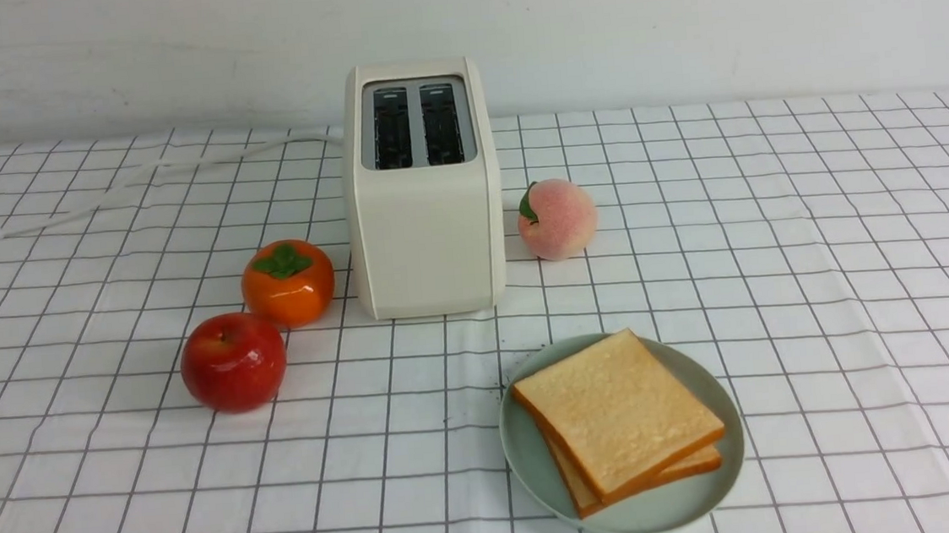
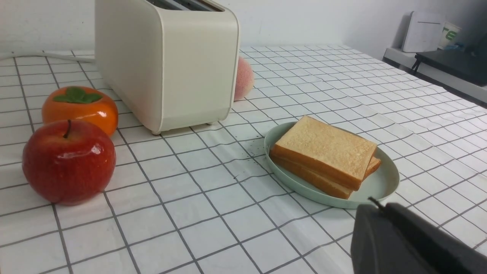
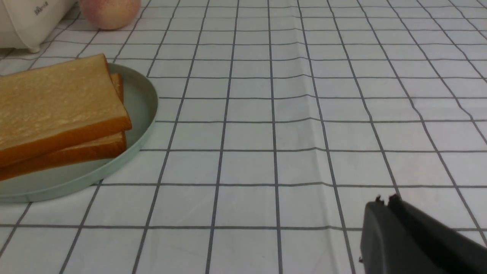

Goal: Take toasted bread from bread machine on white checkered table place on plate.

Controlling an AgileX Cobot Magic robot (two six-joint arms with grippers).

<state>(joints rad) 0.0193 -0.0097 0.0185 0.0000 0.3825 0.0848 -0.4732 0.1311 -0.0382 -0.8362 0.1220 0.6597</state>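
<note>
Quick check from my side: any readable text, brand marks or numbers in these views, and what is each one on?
Bread machine: small grey brand mark near its lower edge in the right wrist view, too blurred to read.
White object on the side shelf: green lettering, cut off and unreadable.
Plate, toasted bread, fruit: no text.

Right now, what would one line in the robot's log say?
toast: both slices stacked on plate | toaster: slots empty | left tool: shut, holding nothing | right tool: shut, holding nothing
</note>
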